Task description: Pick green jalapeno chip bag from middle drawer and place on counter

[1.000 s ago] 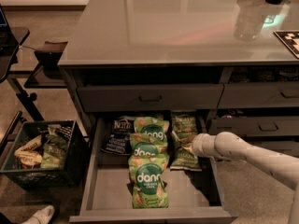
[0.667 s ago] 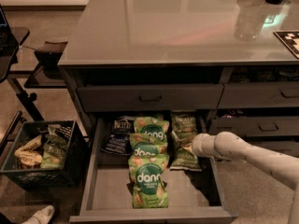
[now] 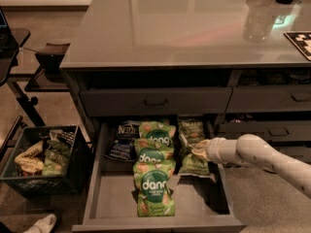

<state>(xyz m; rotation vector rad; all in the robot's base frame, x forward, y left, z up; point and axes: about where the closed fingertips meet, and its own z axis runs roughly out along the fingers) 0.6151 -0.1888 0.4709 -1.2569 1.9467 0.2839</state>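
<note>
Camera view: claw seemingly at green jalapeno chip bag inside middle drawer.

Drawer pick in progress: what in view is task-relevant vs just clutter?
Job in hand:
- green jalapeno chip bag, at the right of the drawer
- middle drawer, pulled open
- counter
- gripper, over that bag

Lying about:
- dang bags, in the centre of the drawer
- dark blue Kettle bag, at the left of the drawer
- black crate of snacks on the floor
</note>
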